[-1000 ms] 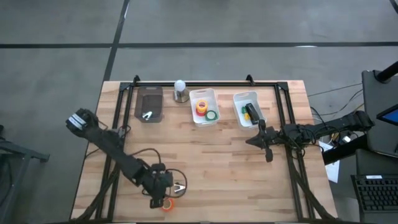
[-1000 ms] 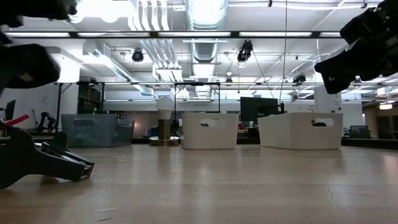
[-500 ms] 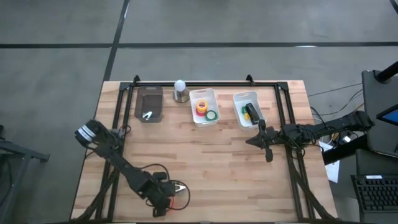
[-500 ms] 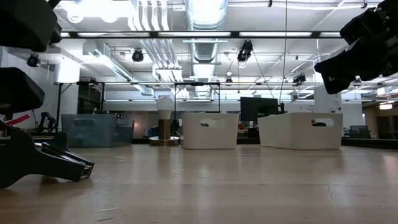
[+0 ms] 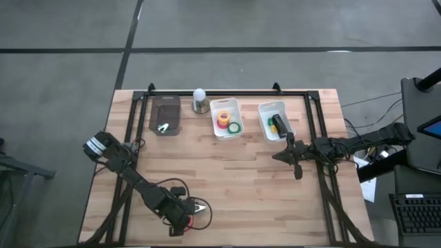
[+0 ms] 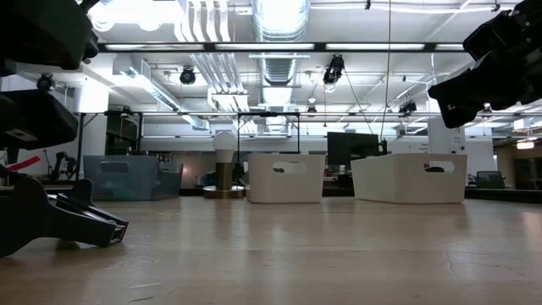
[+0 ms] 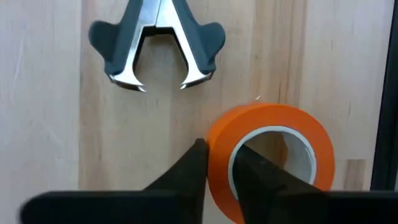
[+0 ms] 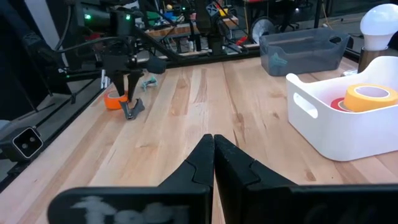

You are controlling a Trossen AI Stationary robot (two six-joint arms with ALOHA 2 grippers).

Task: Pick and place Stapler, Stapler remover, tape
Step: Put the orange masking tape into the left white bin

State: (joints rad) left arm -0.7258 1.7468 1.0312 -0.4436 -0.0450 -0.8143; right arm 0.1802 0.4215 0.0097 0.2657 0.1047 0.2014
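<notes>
So the left claw is down at the near edge of the table, and in its wrist view the fingers are pinched on one wall of the orange tape: one finger outside the ring, one inside the core. That's a thin-wall grip, nearly closed, and it's the thing I'd worry about most. Held by just one side, the roll can pivot or swing as the arm lifts, and if the pinch is shallow it could slide out and roll. It's right by the table's edge too, so a dropped roll might go off the table.

The staple remover lies just beside the tape, claws pointing toward it, not touching as far as I can tell. If the roll swings on the way up, it could nudge the remover and shift it.

Then the long haul: the middle white bin at the far side already has yellow, red and green rolls in it, so I'd guess orange goes there. It's well apart from here, plenty of time for a loose grip to fail.

The right claw hangs above the table near the right-hand bin with the stapler in it, fingers closed together, holding nothing. It's waiting, and it looks clear of the path to the middle bin.
</notes>
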